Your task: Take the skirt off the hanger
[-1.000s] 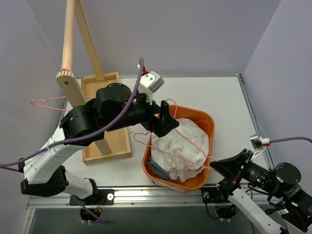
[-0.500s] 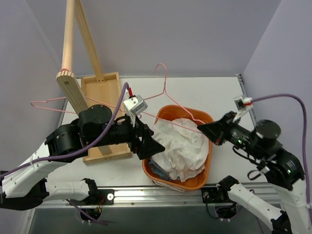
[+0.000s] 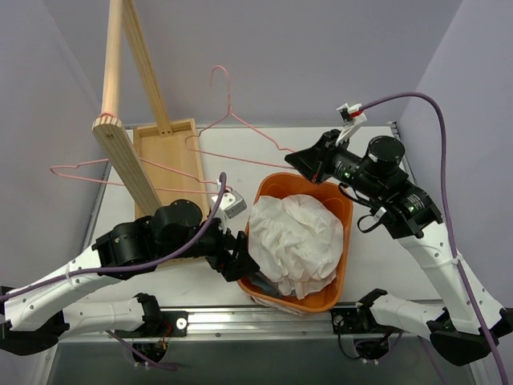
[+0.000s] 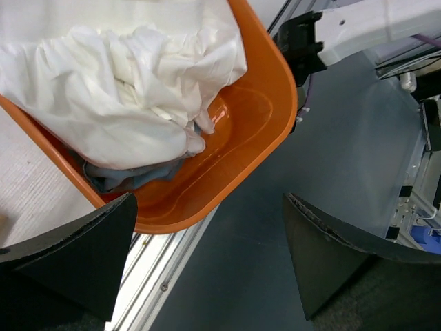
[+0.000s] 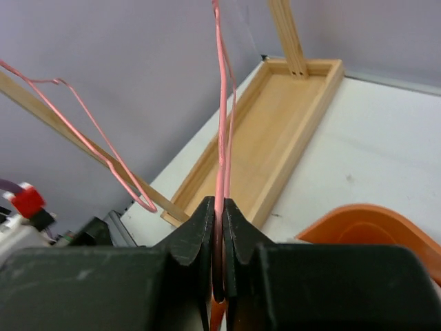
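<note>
The white skirt (image 3: 296, 237) lies crumpled in the orange basket (image 3: 346, 210), off the hanger. My right gripper (image 3: 298, 160) is shut on the bare pink wire hanger (image 3: 232, 120) and holds it in the air behind the basket, over the table's back. In the right wrist view the wire (image 5: 222, 103) runs up from between the closed jaws of the gripper (image 5: 219, 207). My left gripper (image 3: 240, 261) is open and empty at the basket's near left edge. Its view shows the skirt (image 4: 117, 83), the basket rim (image 4: 286, 103) and my right arm past the table edge.
A wooden rack (image 3: 120, 104) with a tray base (image 3: 168, 144) stands at the left. A second pink hanger (image 3: 80, 170) hangs on its slanted pole; it also shows in the right wrist view (image 5: 89, 145). A blue cloth (image 4: 131, 176) lies under the skirt. Walls enclose the table.
My right gripper has carried the hanger up and back, away from the basket, leaving the skirt inside. My left gripper has moved down to the basket's near left edge.
</note>
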